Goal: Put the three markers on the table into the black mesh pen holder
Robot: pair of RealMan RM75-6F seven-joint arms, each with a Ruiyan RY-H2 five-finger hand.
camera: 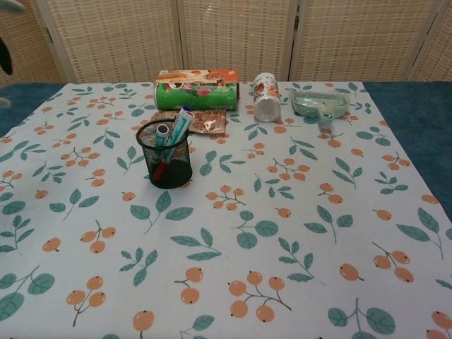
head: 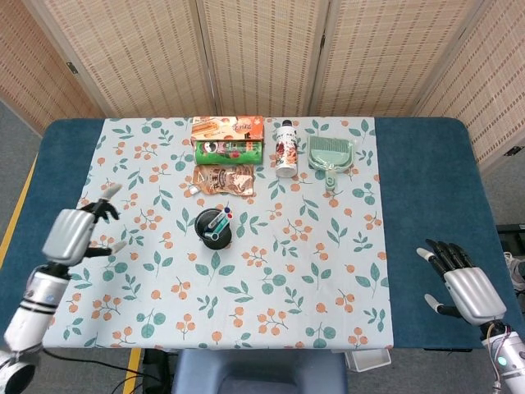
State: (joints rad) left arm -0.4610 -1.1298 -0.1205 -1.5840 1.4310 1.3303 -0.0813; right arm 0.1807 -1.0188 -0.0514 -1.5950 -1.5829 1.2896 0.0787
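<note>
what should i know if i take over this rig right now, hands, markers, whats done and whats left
Left hand: open, holding nothing, off the table's left side.
Right hand: open, holding nothing, over the right edge.
Markers: standing in the black mesh pen holder near the cloth's centre; none visible loose on the table.
Done: markers appear all in.
Left: confirm the count is three; the views don't settle it.

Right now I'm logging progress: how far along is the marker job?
Looks finished. The markers stand in the holder, and no marker shows loose on the cloth. Nothing is in hand: the left robot hand and right robot hand are both open, away from the holder.
</note>
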